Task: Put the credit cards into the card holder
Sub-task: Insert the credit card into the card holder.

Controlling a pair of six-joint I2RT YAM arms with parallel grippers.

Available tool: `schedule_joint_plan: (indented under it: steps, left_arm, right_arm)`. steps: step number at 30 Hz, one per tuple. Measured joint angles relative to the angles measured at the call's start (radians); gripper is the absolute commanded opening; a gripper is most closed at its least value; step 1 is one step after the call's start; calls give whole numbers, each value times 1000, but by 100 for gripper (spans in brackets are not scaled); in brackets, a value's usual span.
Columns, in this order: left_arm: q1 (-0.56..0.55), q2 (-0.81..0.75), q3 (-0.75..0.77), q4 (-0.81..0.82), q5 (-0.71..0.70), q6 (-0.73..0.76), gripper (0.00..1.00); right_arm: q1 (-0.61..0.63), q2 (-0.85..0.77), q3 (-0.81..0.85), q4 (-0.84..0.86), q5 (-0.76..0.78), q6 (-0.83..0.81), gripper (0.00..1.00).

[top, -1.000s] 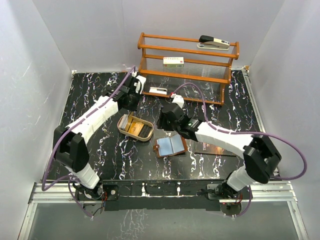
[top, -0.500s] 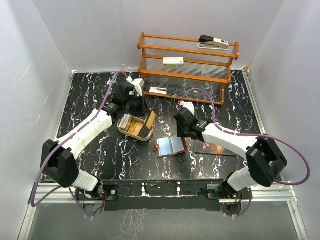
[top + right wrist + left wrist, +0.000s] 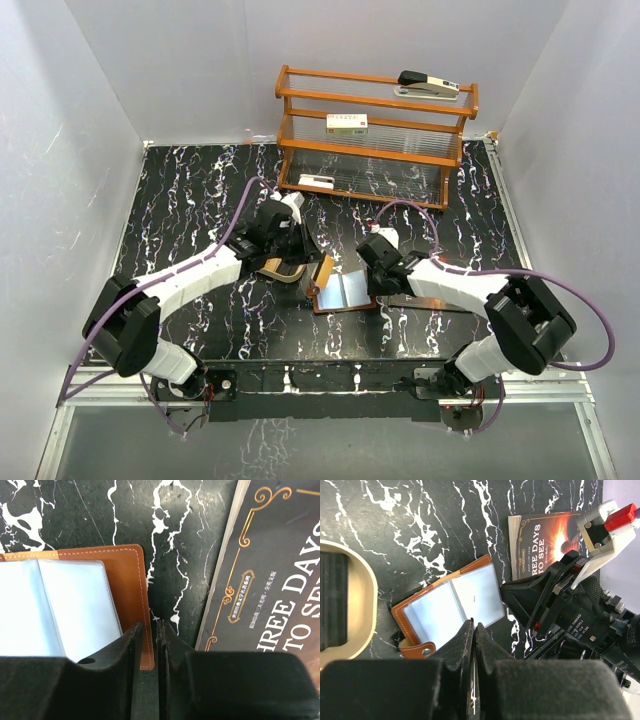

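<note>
The card holder (image 3: 345,291) lies open on the black marbled table, its bluish-clear pockets facing up; it also shows in the left wrist view (image 3: 451,605) and the right wrist view (image 3: 75,605). My left gripper (image 3: 322,257) hovers at its left edge, shut on a gold-orange credit card (image 3: 324,270) held on edge, which the left wrist view (image 3: 473,626) shows as a thin pale line (image 3: 473,700). Dark cards (image 3: 332,600) lie in the tan tray (image 3: 362,595). My right gripper (image 3: 377,284), jaws together (image 3: 148,625), stands over the holder's right brown border.
A dark booklet (image 3: 432,297) with pale lettering (image 3: 270,570) lies just right of the holder. The tan tray (image 3: 270,268) is mostly hidden under my left arm. A wooden rack (image 3: 375,135) at the back holds a stapler (image 3: 428,86) and a white box (image 3: 347,123).
My left gripper has come from the tray toward the holder's left edge with the gold-orange card. My right gripper has moved down and right onto the holder's right border.
</note>
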Motion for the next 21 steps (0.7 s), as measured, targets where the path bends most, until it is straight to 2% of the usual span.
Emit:
schedule_joint_plan:
  steps: [13,21]
  left_arm:
    - [-58,83,-22,103,-32,-52,0]
    - [-78,84,-49,121,-102,-124,0]
  right_arm:
    - [0,-206,41,-105,-53,47,21]
    - [0,-163,60,-60,-92,18,23]
